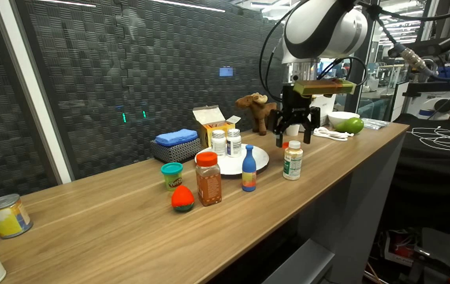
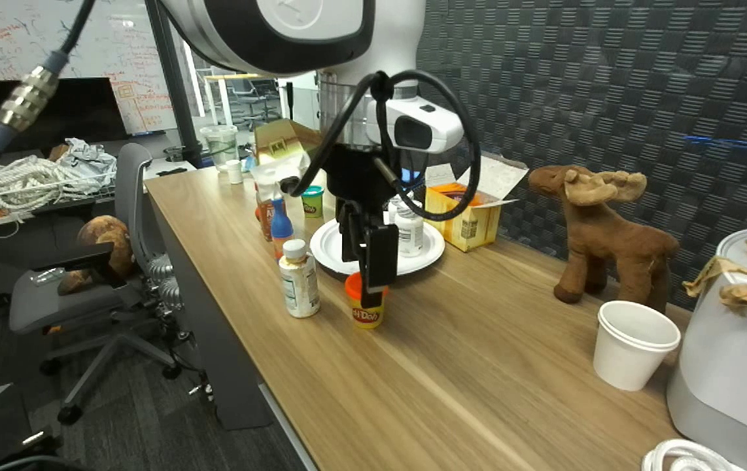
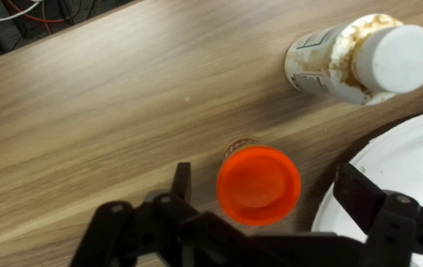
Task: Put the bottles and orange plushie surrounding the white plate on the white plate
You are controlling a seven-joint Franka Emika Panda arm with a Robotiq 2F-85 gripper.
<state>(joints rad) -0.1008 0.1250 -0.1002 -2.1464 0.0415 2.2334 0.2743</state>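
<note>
The white plate holds two upright white bottles. Around it on the table stand a white-capped bottle, a blue bottle and an orange-lidded jar. The small orange plushie, dark green below, lies beside the jar. My gripper is open and empty, above a Play-Doh tub with an orange-red lid. The tub shows between the fingers, untouched, near the plate's edge. In an exterior view a finger partly hides the tub. The white-capped bottle also shows in the wrist view.
A teal-lidded Play-Doh tub stands near the plate. Behind are a patterned box with blue cloth, an open yellow box and a brown moose plushie. White paper cups stand beside a grey-white appliance.
</note>
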